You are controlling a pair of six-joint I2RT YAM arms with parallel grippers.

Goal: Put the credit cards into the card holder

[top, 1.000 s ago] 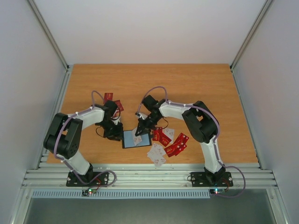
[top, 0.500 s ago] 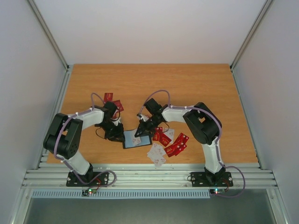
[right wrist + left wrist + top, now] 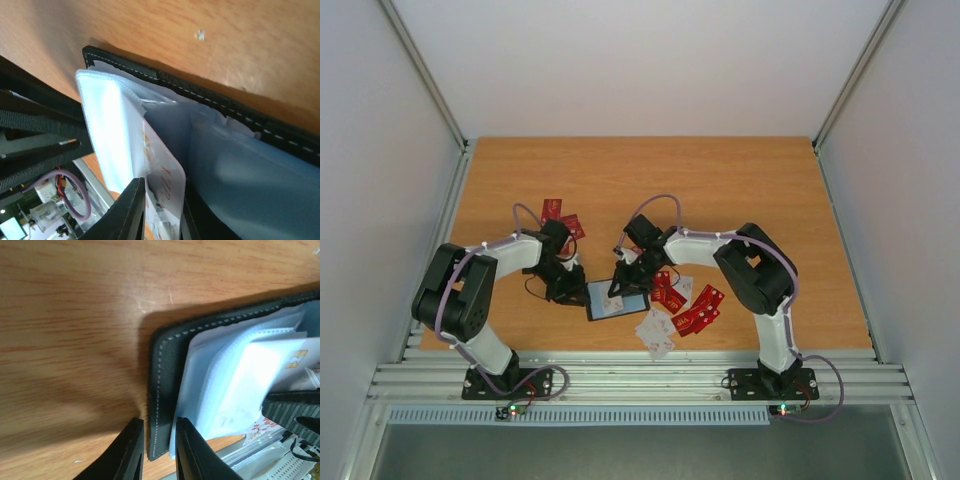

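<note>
The black card holder [image 3: 617, 298] lies open on the table, its pale blue pockets up. My left gripper [image 3: 575, 291] is part open around its left cover edge [image 3: 162, 390], one finger on each side of the stitched flap. My right gripper [image 3: 617, 290] is opening around a white credit card [image 3: 162, 187] with small red marks, its front end between the clear pocket sleeves [image 3: 112, 125]. That card also shows in the left wrist view [image 3: 260, 375] inside the sleeves. More credit cards, red [image 3: 695, 310] and white [image 3: 656, 332], lie right of the holder.
Two red cards [image 3: 563, 217] lie behind my left arm. The table's front edge and the metal rail [image 3: 640, 375] run just below the holder and the loose cards.
My right gripper has stayed at the holder's sleeves and begun to open around the white card. The left gripper has stayed part open around the cover edge.
</note>
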